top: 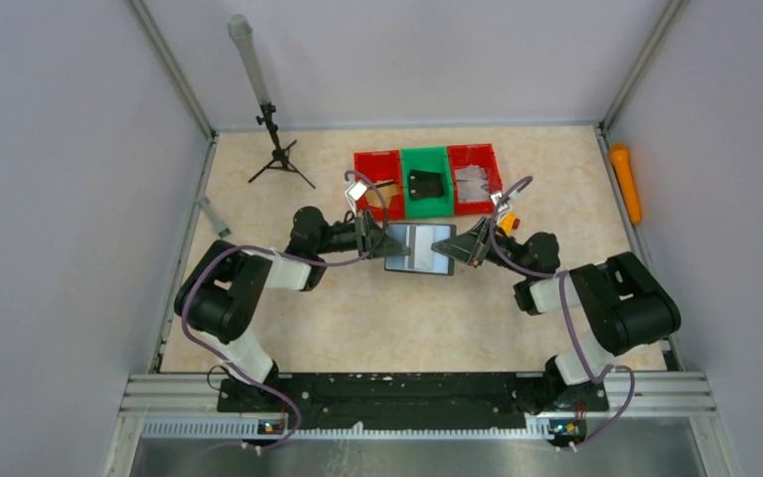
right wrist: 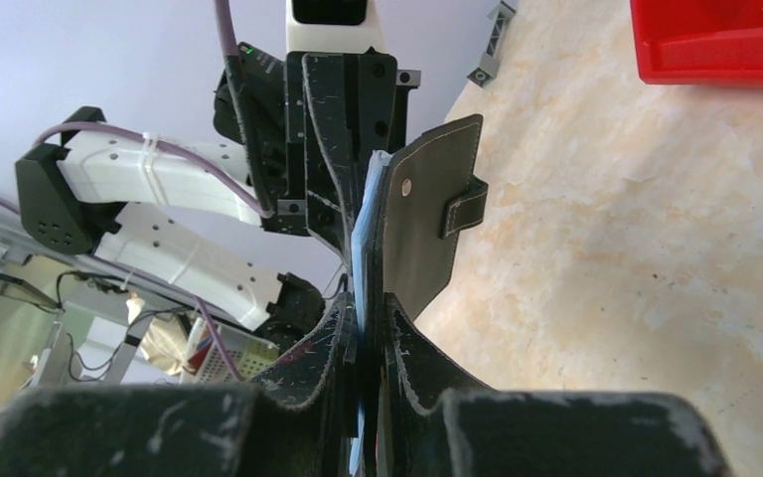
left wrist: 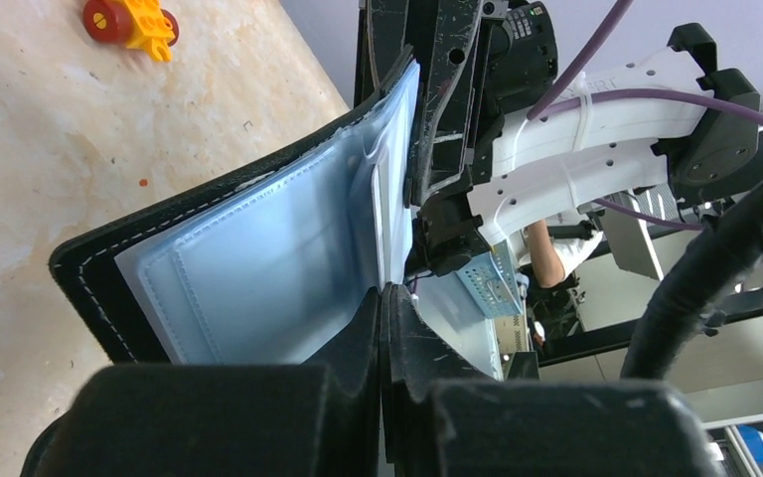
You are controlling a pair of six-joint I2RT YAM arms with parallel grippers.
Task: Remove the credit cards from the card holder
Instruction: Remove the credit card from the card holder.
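While the right jaws pinch its edge, black card holder (top: 419, 248) open, pale blue sleeves (left wrist: 258, 278) inside.

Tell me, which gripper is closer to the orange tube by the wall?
Right. The right gripper grips the card holder at the edge facing the orange tube; the left gripper is shut at its inner sleeves, farther away.

the card holder (top: 419, 248) is spread open over the middle of the table (top: 358, 328), shiny pale grey-blue inside facing up. its outside is black with pale stitching. blue sleeves (left wrist: 258, 288) fan within; a small snap tab (right wrist: 465, 209) juts from one edge.
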